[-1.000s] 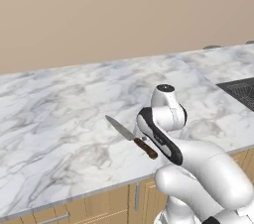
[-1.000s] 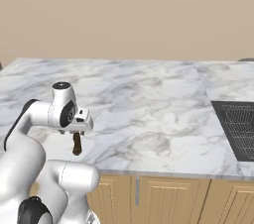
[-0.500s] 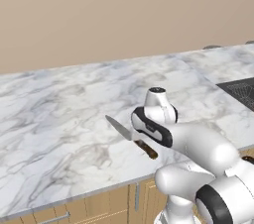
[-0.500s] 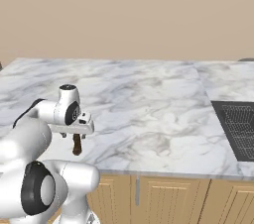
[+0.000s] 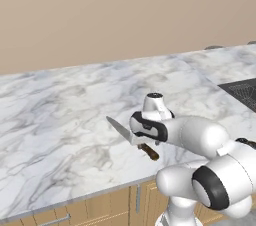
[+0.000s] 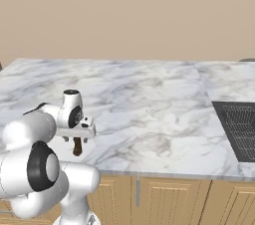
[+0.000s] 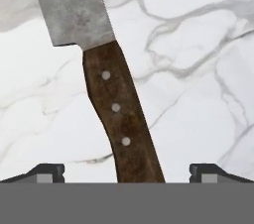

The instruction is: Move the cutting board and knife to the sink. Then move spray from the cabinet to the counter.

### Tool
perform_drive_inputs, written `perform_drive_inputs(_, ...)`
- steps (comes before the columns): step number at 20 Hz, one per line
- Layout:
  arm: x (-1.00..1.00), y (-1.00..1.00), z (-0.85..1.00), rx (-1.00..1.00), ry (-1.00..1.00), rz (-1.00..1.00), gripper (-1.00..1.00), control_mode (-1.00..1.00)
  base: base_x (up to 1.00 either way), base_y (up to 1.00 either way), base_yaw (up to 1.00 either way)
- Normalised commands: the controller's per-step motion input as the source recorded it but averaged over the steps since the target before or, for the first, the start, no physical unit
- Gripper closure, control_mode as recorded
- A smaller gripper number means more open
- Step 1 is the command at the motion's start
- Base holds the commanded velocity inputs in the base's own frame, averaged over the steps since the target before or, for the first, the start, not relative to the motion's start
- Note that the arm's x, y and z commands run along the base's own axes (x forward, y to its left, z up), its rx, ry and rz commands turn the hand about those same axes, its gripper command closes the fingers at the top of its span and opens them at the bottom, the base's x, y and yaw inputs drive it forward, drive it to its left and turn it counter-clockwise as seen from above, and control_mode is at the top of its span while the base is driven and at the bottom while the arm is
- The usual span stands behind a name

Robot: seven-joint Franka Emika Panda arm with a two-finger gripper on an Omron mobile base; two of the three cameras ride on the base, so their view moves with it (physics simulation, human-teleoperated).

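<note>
The knife (image 5: 121, 131) lies flat on the white marble counter (image 5: 60, 110) near its front edge, silver blade pointing left and back. Its dark brown handle (image 7: 119, 114) runs up the middle of the hand view and pokes out below the hand (image 6: 77, 147). My gripper (image 7: 128, 172) hovers just over the handle's end, open, with one fingertip (image 7: 47, 171) on each side and nothing between them touching. From the right base the gripper (image 6: 77, 138) points down at the counter. The sink (image 5: 242, 90) is far to the right. Cutting board, spray and cabinet are out of view.
The sink's dark wire rack section (image 6: 241, 127) sits at the right edge of the counter (image 6: 149, 99). Light wood drawer fronts (image 6: 164, 199) run below the front edge. A plain beige wall stands behind.
The hand has moved left and down, closer over the knife handle, and the arm's elbow has swung forward. The knife has not moved and the jaws stay open.
</note>
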Motion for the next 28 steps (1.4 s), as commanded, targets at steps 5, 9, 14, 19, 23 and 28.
perform_drive_inputs(5, 0.01, 0.04, -0.27, 0.0, 0.0, 0.0, -1.0, -1.0, 0.0, 0.0, 0.0)
perform_drive_inputs(9, 0.0, 0.05, -0.22, 0.0, 0.0, 0.0, -1.0, -1.0, 0.0, 0.0, 0.0)
perform_drive_inputs(14, 0.0, 0.01, -0.22, 0.0, 0.0, 0.0, -1.0, -1.0, 0.0, 0.0, 0.0)
perform_drive_inputs(19, 0.0, 0.0, -0.27, 0.0, 0.0, 0.0, -1.0, -1.0, 0.0, 0.0, 0.0)
perform_drive_inputs(23, 0.0, 0.0, -0.28, 0.0, 0.0, 0.0, -1.0, -1.0, 0.0, 0.0, 0.0)
perform_drive_inputs(28, -0.02, 0.01, -0.29, 0.0, -0.01, 0.0, 1.0, -1.0, 0.0, 0.0, 0.0)
